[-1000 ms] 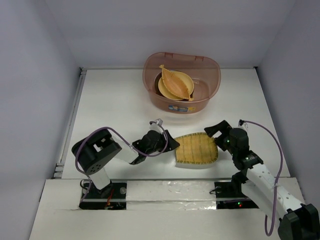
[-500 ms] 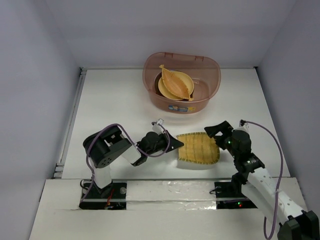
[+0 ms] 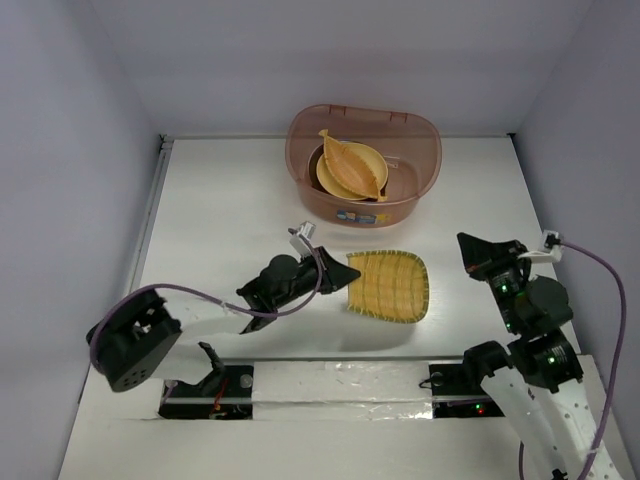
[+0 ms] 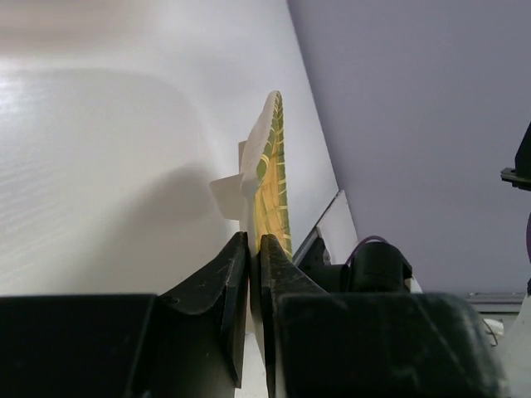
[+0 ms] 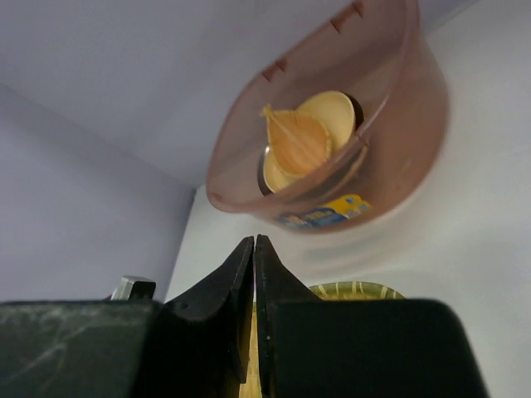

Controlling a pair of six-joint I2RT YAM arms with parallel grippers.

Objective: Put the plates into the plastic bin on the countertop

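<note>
My left gripper (image 3: pixel 340 275) (image 4: pixel 255 242) is shut on the left rim of the yellow woven rectangular plate (image 3: pixel 390 286) (image 4: pixel 272 166), which hangs tilted a little above the countertop (image 3: pixel 220 220). Off to the plate's right, my right gripper (image 3: pixel 470 246) (image 5: pixel 254 242) is shut with nothing between its fingers. The plastic bin (image 3: pixel 352 211) (image 5: pixel 398 157) stands at the back centre. Inside it an orange leaf-shaped plate (image 3: pixel 352 165) (image 5: pixel 300 141) rests on a round yellow plate (image 3: pixel 328 182). The right wrist view shows the woven plate's edge (image 5: pixel 357 290) low down.
Pale walls border the countertop on the left, back and right. A raised white ledge (image 3: pixel 330 375) with both arm bases runs along the near edge. A purple cable (image 3: pixel 605 270) loops out from the right arm.
My left gripper closed on the woven plate and raised it off the countertop, shifting it slightly toward the bin. My right gripper shut and drew back to the right, away from the plate.
</note>
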